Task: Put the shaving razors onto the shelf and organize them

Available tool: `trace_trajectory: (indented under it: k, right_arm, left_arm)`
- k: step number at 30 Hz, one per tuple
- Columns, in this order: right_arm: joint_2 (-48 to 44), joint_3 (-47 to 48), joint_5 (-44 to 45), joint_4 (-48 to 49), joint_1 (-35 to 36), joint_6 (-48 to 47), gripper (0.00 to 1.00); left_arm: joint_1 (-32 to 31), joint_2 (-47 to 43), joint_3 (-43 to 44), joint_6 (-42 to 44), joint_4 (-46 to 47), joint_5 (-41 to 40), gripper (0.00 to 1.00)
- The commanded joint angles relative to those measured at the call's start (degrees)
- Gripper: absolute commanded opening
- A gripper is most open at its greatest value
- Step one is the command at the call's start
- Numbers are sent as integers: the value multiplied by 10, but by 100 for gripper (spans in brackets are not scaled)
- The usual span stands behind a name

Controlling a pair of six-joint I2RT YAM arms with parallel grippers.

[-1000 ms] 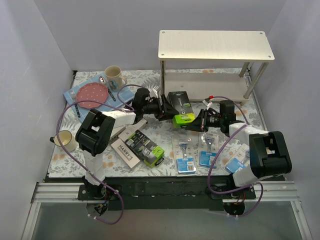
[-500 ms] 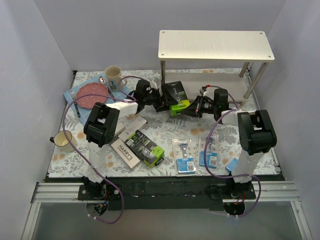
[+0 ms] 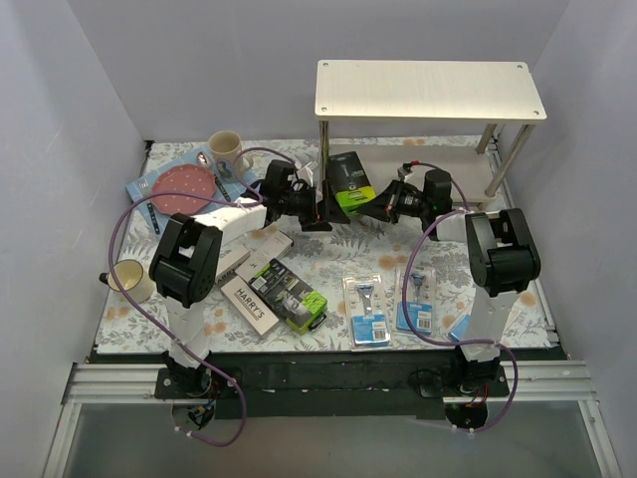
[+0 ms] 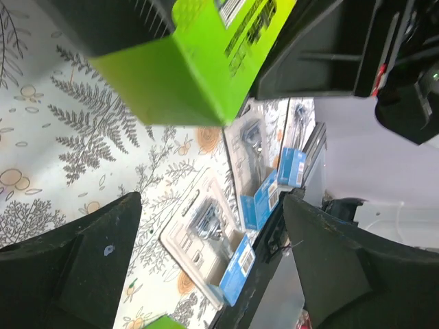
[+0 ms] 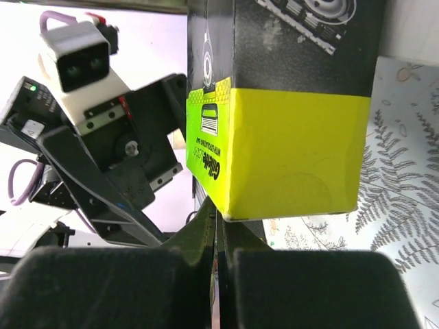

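left gripper (image 3: 320, 206): centre of the frame, fingers spread wide and holding nothing, likely standing by to steady the load.
green box (image 3: 348, 182): just right of it, upright against the shelf's front left leg, lime end lowest.
right gripper (image 3: 378, 203): fingers pressed to a thin seam, seemingly pushing against the green box's lime end, holding nothing.
shelf (image 3: 428, 90): upper right, top board without any pack yet.

Black-and-lime razor box (image 3: 347, 184), blue-carded blister packs (image 3: 370, 311), fern-print tablecloth (image 3: 328, 264), pink speckled plate (image 3: 183, 189), pale wood shelf (image 3: 428, 90)

Lab booth, plain white walls (image 3: 70, 119)
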Motion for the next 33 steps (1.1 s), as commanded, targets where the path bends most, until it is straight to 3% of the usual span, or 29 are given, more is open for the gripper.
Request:
trace_trajectory:
  k: [1,6,11,14,18,19,25,33]
  right_arm:
    - [-32,11,-10,48,-17,3,1]
    - [-59,-19,3,83,-5,17,1]
    - [-15,-11,22,160,31,75,1]
    - [0,6,38,176,44,89,1]
    - [-11,-13,70,166,44,83,1]
    - [-14,-27,70,168,45,85,1]
    - [-9,-42,89,180,44,79,1]
    - [55,37,96,160,42,67,1]
  left_arm:
    - [-1,-35,-9,54,-45,22,83]
    - [0,-57,-23,75,-69,14,83]
    - [3,-80,-34,152,-134,-26,79]
    - [10,-89,-39,177,-166,-51,62]
    - [14,-88,-35,197,-173,-70,8]
    - [15,-86,-32,196,-172,-86,0]
    - [15,-63,-5,190,-162,-138,0]
    - [15,-60,-1,187,-158,-129,0]
